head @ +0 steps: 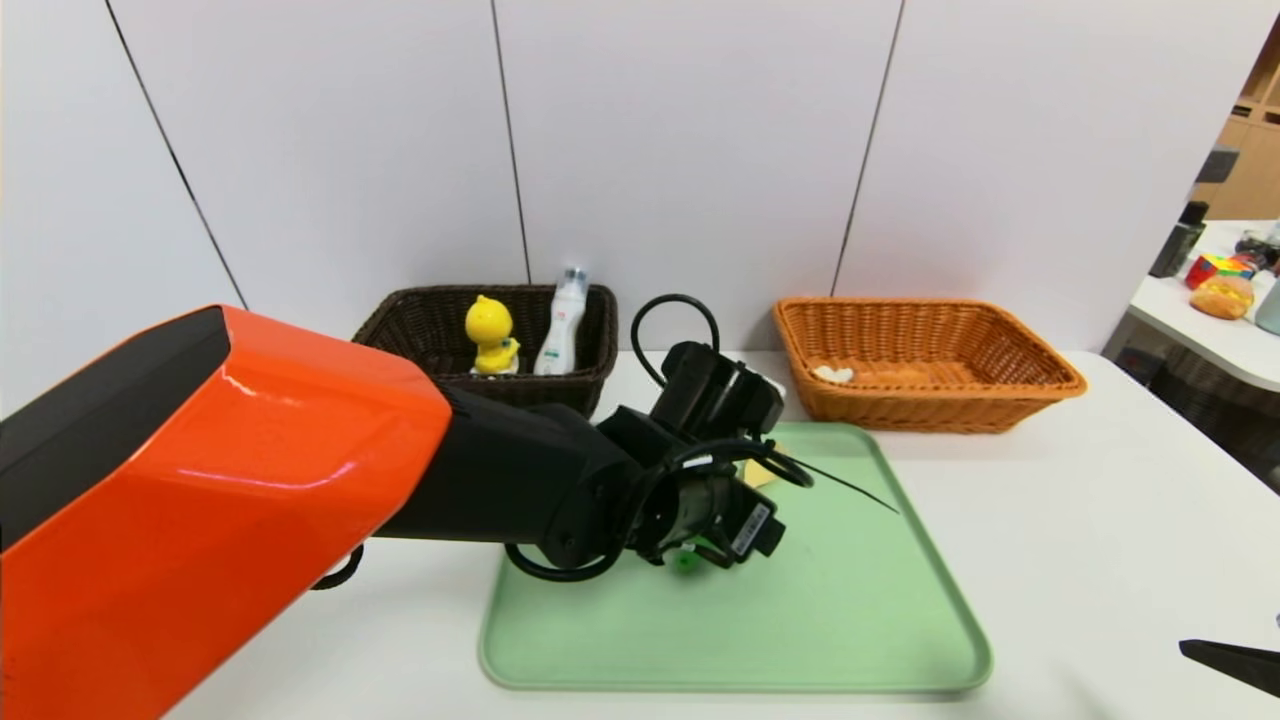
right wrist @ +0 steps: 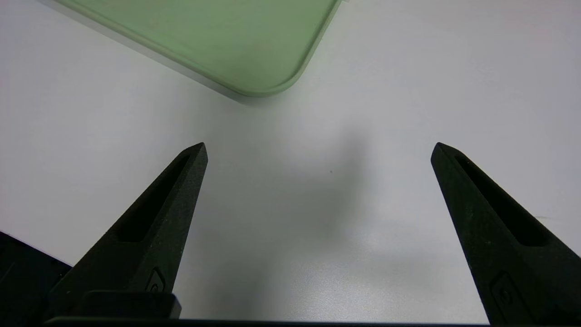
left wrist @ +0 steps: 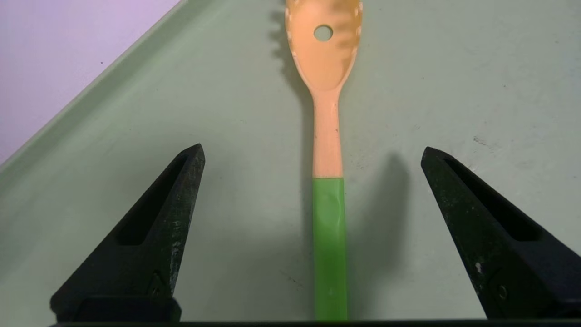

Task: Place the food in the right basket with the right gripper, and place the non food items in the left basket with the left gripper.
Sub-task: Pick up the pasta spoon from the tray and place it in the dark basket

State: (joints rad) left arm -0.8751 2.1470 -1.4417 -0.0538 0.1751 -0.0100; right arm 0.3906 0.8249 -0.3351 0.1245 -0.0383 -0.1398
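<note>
White wall panels behind, a white tabletop (head: pixel 1080 520) in front, and you've got a green tray (head: pixel 850 620) sitting in the middle of it with two baskets at the back: a dark one (head: pixel 590 375) on the left, an orange one (head: pixel 930 400) on the right. The dark left basket already carries a yellow duck toy (head: pixel 490 335) and a white bottle (head: pixel 562 325); something small and pale (head: pixel 833 374) lies in the orange one, though I can't tell what.

Your left end effector (left wrist: pixel 312 156) is the one at work, reaching out over the tray, its two prongs spread wide with nothing between them but air. Look through the left wrist view: a spoon (left wrist: pixel 327 150) lies flat on the tray, peach bowl with a hole pointing away, green handle running back toward you, right down the middle of the gap and touching neither prong. In the head view the arm hides nearly all of it.

So this looks like the approach on a non-food item, bound for the left basket. Next you'd want to come down until the prongs straddle the handle, then squeeze across it. It's thin and flat on the tray, so get low or it may slip.

Your right end effector (right wrist: pixel 319 147) hangs parked over bare tabletop, just off the tray's corner, prongs apart and empty.
</note>
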